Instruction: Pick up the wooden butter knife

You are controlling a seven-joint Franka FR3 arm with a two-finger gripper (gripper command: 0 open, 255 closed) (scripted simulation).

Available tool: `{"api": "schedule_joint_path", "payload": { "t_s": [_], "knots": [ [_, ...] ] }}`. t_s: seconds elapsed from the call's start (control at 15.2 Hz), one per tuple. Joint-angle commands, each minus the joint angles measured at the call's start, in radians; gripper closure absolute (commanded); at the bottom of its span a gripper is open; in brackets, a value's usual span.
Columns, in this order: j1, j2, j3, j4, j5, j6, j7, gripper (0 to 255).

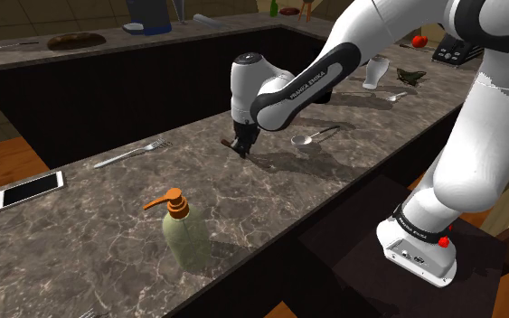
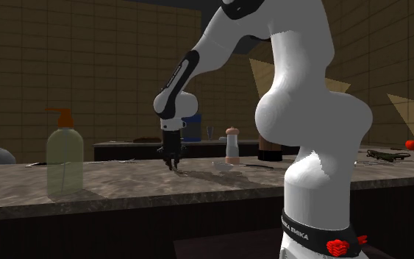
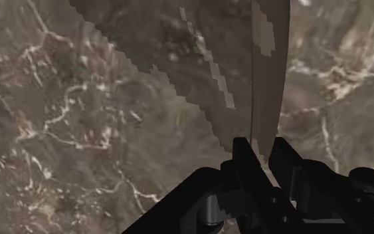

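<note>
From the shoulder view's left, the dark veined stone counter (image 1: 80,226) carries a flat white phone with a black screen (image 1: 28,191) and a silver metal fork (image 1: 133,154). Nearer the front edge stands a pale green soap bottle with an orange pump (image 1: 184,233). Next, the black gripper (image 1: 240,148) stands low at the counter surface. Its fingers are drawn almost together, clasping the thin brown wooden butter knife (image 3: 270,86), which runs out ahead of the fingertips over the stone. Further right lies a silver spoon (image 1: 314,136).

Wrist view: butter knife (image 3: 272,86) cut off at edge, near end hidden between fingers (image 3: 244,161)
</note>
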Motion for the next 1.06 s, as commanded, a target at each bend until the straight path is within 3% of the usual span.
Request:
{"api": "schedule_joint_path", "payload": {
  "t_s": [0.0,0.99],
  "knots": [
    [-0.001,-0.013,0.003,0.0,0.01,-0.017,-0.006,255],
    [-0.011,-0.122,0.018,0.06,0.081,-0.175,-0.065,255]
  ]
}}
